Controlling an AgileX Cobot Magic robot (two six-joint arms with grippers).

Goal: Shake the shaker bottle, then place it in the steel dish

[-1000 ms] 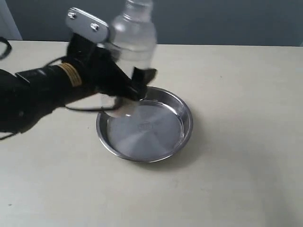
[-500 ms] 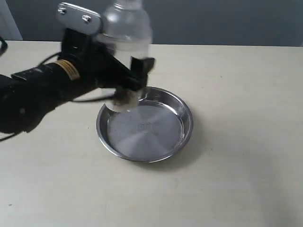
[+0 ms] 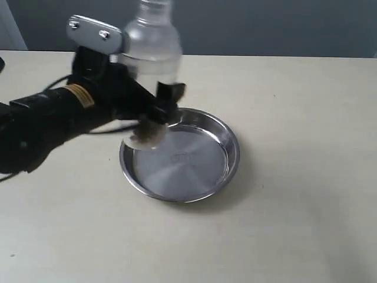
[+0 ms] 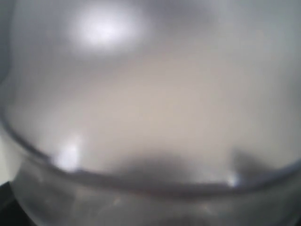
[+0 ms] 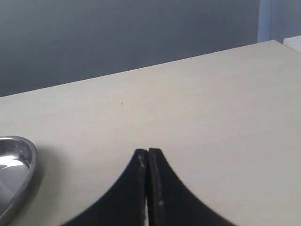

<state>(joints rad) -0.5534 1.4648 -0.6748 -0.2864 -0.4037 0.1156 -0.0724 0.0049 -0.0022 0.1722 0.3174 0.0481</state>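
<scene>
The left tool (image 3: pixel 156 106) grips the upright shaker bottle (image 3: pixel 154 50) at the steel dish (image 3: pixel 232 147) rim.

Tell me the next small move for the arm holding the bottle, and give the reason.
Probably shift it a little toward the dish's middle before lowering. The left gripper holds the shaker bottle upright, and in the exterior view its base seems to hang over the left rim of the steel dish, not the flat bottom. Lowered here, it might catch the sloped rim and tip.
</scene>
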